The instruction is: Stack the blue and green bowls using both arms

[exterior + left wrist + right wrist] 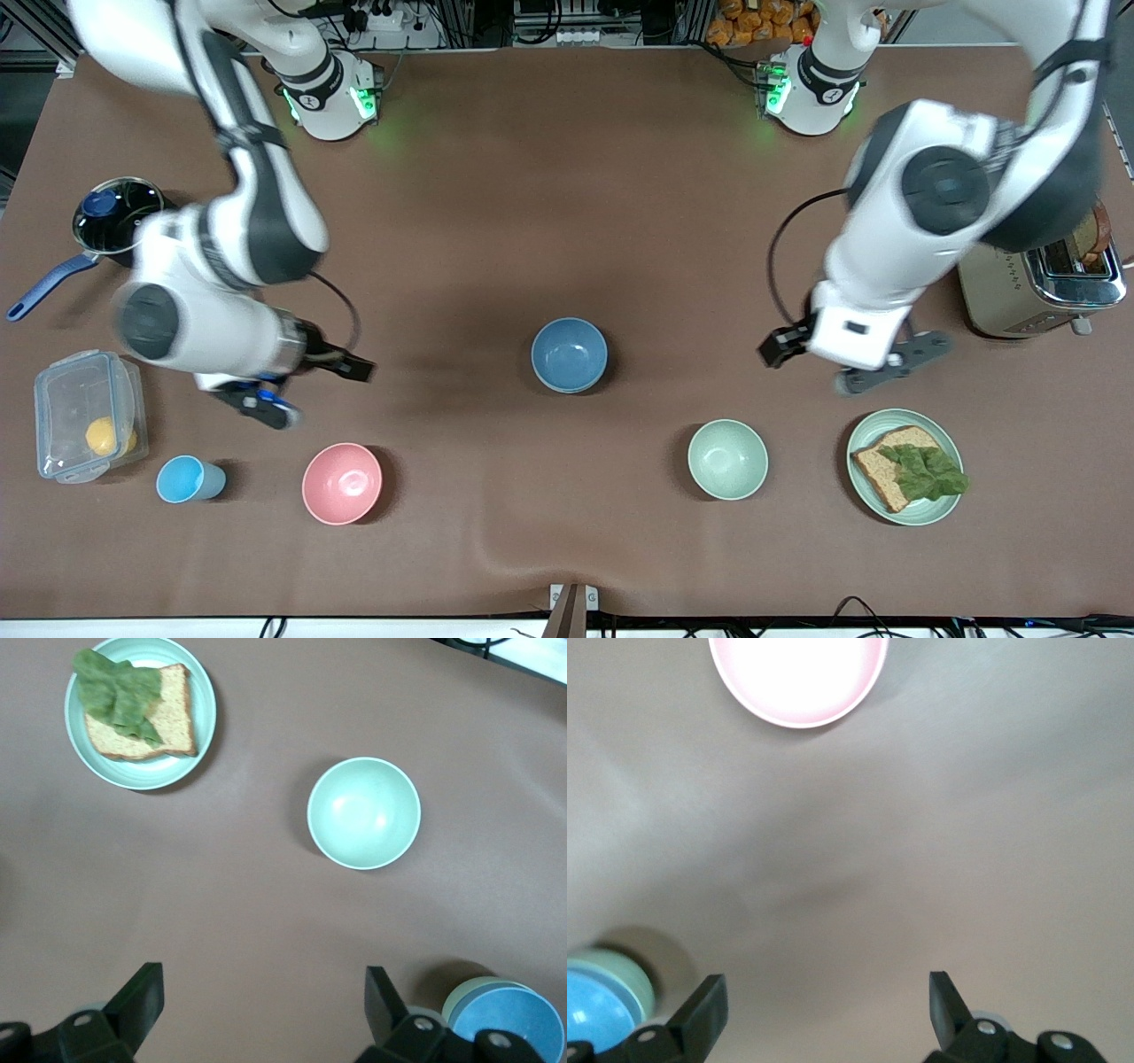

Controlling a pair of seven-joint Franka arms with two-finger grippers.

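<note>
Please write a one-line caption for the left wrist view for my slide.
Open left claw over bare table, with the blue bowl nested in the green bowl, a mint bowl and a sandwich plate.

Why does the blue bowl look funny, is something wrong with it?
Nothing is broken or spilled. The blue bowl sits inside the green bowl, whose rim peeks out beneath it in both wrist views. The left claw and right claw hang open over bare table.

1. The green bowl (469,992) shows only as a thin rim under the blue bowl (514,1023), beside one finger (385,1005) of the left gripper (261,1005)
2. The pink bowl (799,678), ahead of the right gripper's (824,1010) spread jaws, is cut off by the edge and washed out
3. Both arms look blurred in the front view
</note>
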